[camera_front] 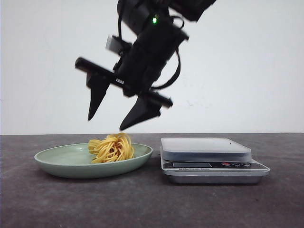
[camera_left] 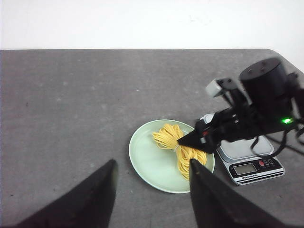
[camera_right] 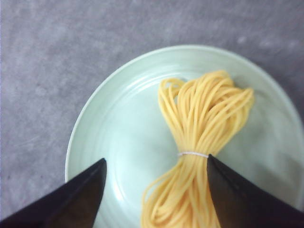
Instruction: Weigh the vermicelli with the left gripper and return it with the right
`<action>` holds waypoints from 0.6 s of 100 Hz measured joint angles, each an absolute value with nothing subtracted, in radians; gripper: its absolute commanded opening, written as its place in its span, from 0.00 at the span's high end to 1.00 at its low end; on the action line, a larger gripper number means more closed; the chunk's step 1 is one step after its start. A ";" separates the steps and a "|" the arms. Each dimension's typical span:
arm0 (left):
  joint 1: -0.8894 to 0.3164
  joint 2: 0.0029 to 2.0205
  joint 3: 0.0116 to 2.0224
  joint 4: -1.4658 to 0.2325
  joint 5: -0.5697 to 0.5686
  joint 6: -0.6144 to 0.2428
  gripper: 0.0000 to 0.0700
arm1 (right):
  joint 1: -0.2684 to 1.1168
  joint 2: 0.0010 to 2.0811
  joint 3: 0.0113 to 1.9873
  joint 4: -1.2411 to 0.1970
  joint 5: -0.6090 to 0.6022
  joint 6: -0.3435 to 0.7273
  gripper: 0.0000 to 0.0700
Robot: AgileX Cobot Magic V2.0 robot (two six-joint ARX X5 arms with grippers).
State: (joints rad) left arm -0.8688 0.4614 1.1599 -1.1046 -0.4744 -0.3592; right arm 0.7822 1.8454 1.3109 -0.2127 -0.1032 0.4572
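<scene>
The vermicelli [camera_front: 111, 148], a small yellow-orange bundle tied with a white band, lies on the right half of the pale green plate [camera_front: 61, 159]. My right gripper [camera_front: 106, 123] hangs open and empty just above it, tips pointing down. In the right wrist view the vermicelli [camera_right: 204, 118] lies on the plate [camera_right: 118, 123] between the spread fingers of the right gripper [camera_right: 156, 159], close to one of them. My left gripper [camera_left: 152, 161] is open and empty, well back from the plate [camera_left: 149, 156]. It does not show in the front view. The left wrist view shows the vermicelli [camera_left: 178, 142] under a right finger [camera_left: 194, 137].
A silver digital kitchen scale [camera_front: 204, 149] stands right of the plate, almost touching it, with nothing on its platform. It also shows in the left wrist view [camera_left: 247, 152]. The table is dark grey, and a white wall stands behind it.
</scene>
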 measured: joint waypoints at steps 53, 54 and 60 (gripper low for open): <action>-0.869 0.461 1.159 -1.087 -0.498 -0.358 0.62 | 0.822 1.038 1.322 -0.654 0.186 0.200 0.41; -0.869 0.461 1.159 -1.088 -0.499 -0.358 0.62 | 0.826 1.024 1.322 -0.665 0.197 0.198 0.40; -0.869 0.461 1.159 -1.088 -0.500 -0.358 0.62 | 0.851 0.939 1.322 -0.733 0.270 0.189 0.40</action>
State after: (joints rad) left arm -0.8688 0.4614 1.1595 -1.0878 -0.4995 -0.3584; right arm 0.8513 0.9390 1.3216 -0.7326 0.2703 0.1886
